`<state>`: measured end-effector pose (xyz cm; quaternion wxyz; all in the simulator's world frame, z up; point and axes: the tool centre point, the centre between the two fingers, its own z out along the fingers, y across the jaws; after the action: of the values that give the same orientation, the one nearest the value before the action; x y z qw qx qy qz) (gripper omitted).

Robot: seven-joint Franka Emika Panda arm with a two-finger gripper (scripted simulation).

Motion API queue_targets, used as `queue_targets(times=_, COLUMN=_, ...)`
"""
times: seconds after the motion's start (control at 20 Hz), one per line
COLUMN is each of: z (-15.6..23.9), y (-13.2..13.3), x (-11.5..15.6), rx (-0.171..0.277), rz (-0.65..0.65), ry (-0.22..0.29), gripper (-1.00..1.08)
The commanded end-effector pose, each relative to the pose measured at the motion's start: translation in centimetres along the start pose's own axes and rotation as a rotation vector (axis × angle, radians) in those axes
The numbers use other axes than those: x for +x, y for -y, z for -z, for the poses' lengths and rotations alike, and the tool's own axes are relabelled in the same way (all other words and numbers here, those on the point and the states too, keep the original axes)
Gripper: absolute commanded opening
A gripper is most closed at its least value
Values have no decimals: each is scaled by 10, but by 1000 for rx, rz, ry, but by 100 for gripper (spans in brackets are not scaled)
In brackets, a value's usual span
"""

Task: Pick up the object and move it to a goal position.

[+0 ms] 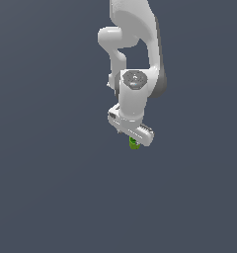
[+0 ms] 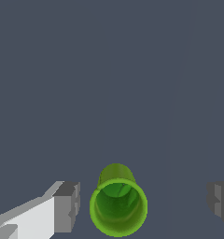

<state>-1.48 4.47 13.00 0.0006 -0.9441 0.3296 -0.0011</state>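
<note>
Directly beneath the white gripper (image 1: 134,140), the small green cup (image 1: 134,144) peeks out below the hand in the exterior view. Seen from the wrist view, the green cup (image 2: 118,205) stands upright between the two grey fingertips (image 2: 67,207), its hollow facing the camera. Both fingers are spread wide, with clear gaps on either side, touching nothing.

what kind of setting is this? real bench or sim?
Looks like a bare simulator scene, not a real bench: a flat, featureless grey-blue ground, a cleanly rendered white arm with its gripper open, and one green cup-like cylinder between the fingers. No furniture or clutter shows.
</note>
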Motion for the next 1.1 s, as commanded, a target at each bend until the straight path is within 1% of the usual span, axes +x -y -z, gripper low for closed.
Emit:
queue_targets(times=0.0, z=-3, y=2, x=-4, rx=0, rz=-64, ry=1, gripper=100)
queue_targets(times=1.05, z=-28, y=12, x=-38, rx=-1, rz=-589, ry=3, gripper=100)
